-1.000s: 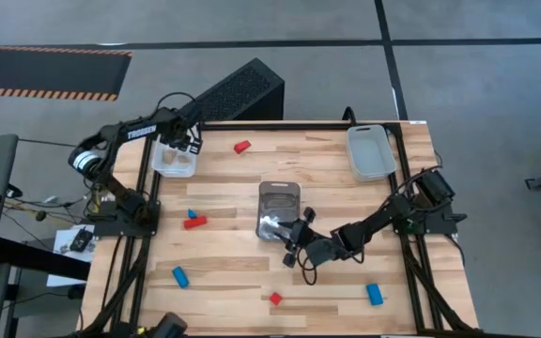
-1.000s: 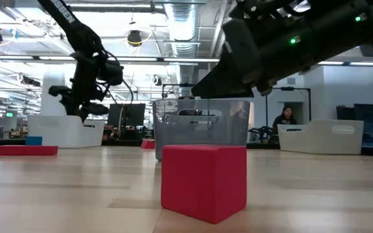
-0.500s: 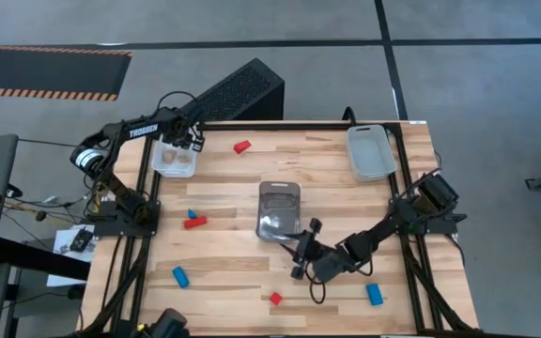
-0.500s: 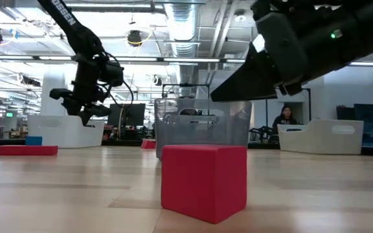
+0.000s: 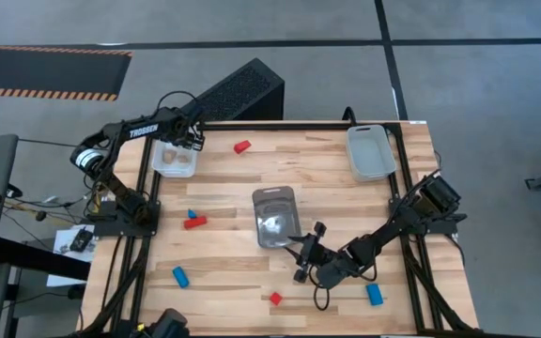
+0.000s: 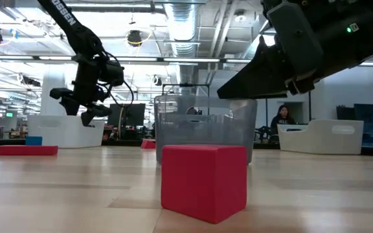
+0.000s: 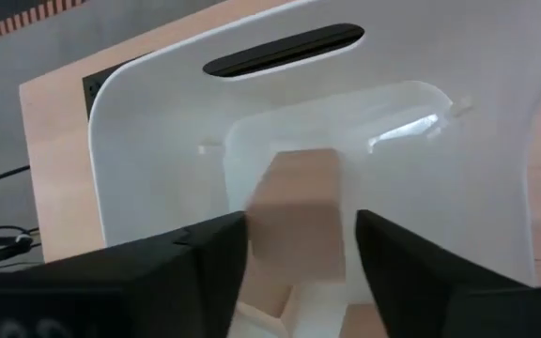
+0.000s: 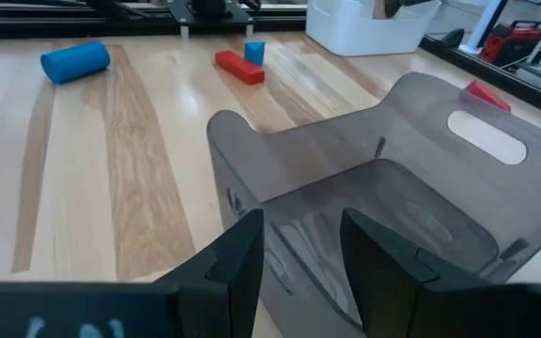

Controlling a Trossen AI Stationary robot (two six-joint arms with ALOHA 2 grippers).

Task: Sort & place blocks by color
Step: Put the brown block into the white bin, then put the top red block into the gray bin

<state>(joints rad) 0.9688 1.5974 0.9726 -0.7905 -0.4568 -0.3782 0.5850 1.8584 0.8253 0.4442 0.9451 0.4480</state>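
Observation:
My left gripper (image 5: 192,143) hangs over the white tray (image 5: 162,165) at the far left, opening around a plain wood block (image 7: 299,197). More wood blocks lie in that tray. My right gripper (image 5: 296,247) is at the near right corner of the clear grey tray (image 5: 275,202) in the middle of the table. Loose on the wood are a red wedge (image 5: 242,146), a red bar (image 5: 195,222) with a small blue block (image 5: 193,214) beside it, a blue cylinder (image 5: 178,275), a red cube (image 5: 275,299) and a blue block (image 5: 374,294). My left gripper is opening with the wood block between its two fingers, coming from above. The block is inside the white tray. My right gripper has the grey tray's near end wall (image 8: 242,188) by the right corner, one finger (image 8: 383,263) inside and one (image 8: 238,258) outside. It comes slanting from the table's near right side, about at rim height. The tray's bottom stays on the table.
A pale grey tray (image 5: 371,152) stands at the far right corner. A black box (image 5: 242,89) lies beyond the far edge. The red cube (image 6: 204,181) sits close to the low camera, in front of the grey tray (image 6: 206,129). Bare wood lies along the near edge.
My right gripper has drawn back toward the table's near right. The grey tray has come with it: its near end slid a little toward the near edge and its far end swung slightly left.

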